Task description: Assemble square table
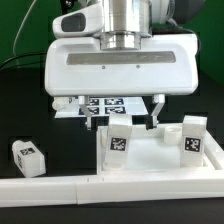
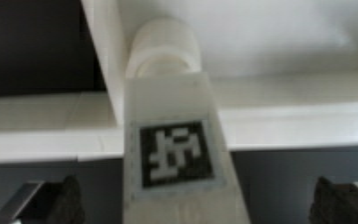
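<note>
My claw (image 1: 112,110) (image 2: 194,200) hung spread wide with nothing in it. In the wrist view its fingertips (image 2: 51,202) stood well clear on either side of a tagged leg (image 1: 120,140) (image 2: 172,130), with dark gaps showing between each tip and the leg. That leg stood upright on the white tabletop (image 1: 150,165), and a second leg (image 1: 192,138) stood upright on the same tabletop nearer the exterior view's right. The tabletop sat on the black bench (image 1: 20,120), close to the bench edge nearest the exterior camera. A long white rail (image 1: 60,190) ran along that edge, just in front of the tabletop. A loose leg (image 1: 28,155) lay on its side toward the exterior view's left, well apart from the tabletop. Behind the standing legs, under my claw, the marker board (image 1: 105,104) lay flat on the bench.
</note>
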Tool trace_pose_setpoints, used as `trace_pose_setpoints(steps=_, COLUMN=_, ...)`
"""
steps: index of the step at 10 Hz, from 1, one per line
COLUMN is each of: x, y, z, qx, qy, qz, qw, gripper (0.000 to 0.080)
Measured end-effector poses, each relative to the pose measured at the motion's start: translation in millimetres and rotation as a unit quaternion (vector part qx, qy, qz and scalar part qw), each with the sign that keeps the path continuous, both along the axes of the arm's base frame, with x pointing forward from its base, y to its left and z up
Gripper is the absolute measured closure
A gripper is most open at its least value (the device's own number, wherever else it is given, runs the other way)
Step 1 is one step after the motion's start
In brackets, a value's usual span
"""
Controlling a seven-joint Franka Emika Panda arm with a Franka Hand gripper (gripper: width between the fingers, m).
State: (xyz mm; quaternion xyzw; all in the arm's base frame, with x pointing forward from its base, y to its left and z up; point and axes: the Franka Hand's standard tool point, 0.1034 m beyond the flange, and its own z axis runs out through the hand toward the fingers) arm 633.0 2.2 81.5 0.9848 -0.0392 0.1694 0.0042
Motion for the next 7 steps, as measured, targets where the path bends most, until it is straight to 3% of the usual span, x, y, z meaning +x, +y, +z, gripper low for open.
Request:
trace_pose_setpoints(steps=3, x=9.7, y=1.5, z=0.1, qx=0.027, qy=0.105, qz=-0.001, qw=0.994, gripper=0.0151)
trace_pose_setpoints(steps=5, x=6.4, y=-13.0, z=-2.6, qx=0.03, qy=0.115, qz=-0.012, qw=0.993, gripper=0.0151)
trace_pose_setpoints(steps=7, x=5.2, y=-13.3, z=-3.9, qx=0.032, qy=0.114, qz=-0.027, qw=0.993, gripper=0.016)
